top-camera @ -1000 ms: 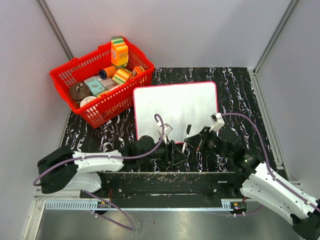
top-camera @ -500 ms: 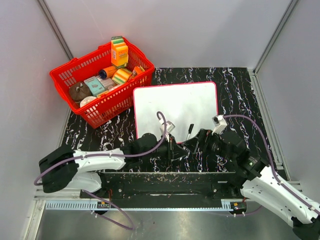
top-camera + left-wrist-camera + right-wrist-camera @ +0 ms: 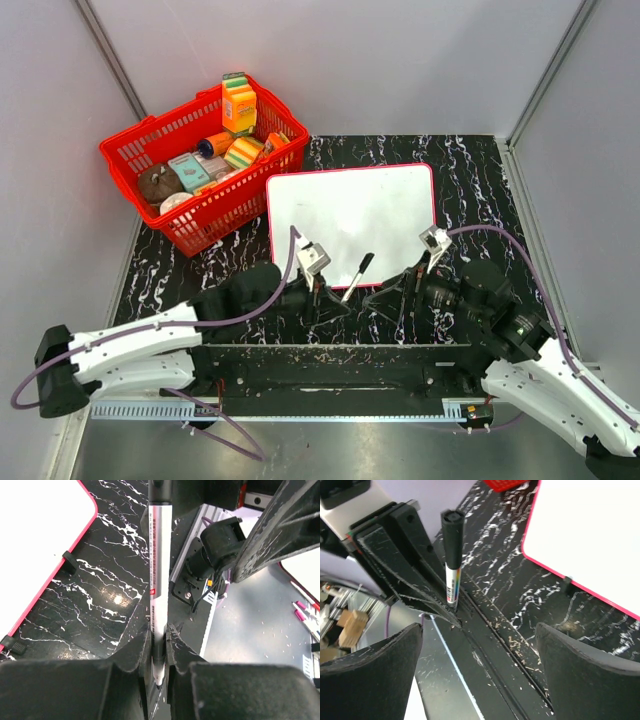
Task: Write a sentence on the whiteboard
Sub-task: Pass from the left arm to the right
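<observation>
Top external gives you the black marbled table (image 3: 470,180) first, w/ the whiteboard (image 3: 350,205) lying flat mid-table, long side across, pink frame all round. It sits just right of the red basket (image 3: 135,160), which is at the far left & packed w/ small cartons & tubs. Both arms reach in from the near edge & meet at the board's near side. L gripper (image 3: 330,298) is clamped on a marker (image 3: 353,275). In the left wrist view you see its fingers (image 3: 127,652) pressed tight on the barrel's lower end, w/ the marker running straight up the frame over bare table and the board's corner off to the upper left. R gripper (image 3: 392,292) is spread wide & holds nothing. In the right wrist view its two dark fingers sit at the frame's bottom corners, well apart from the marker, which stands upright w/ black end up & white striped barrel below.
</observation>
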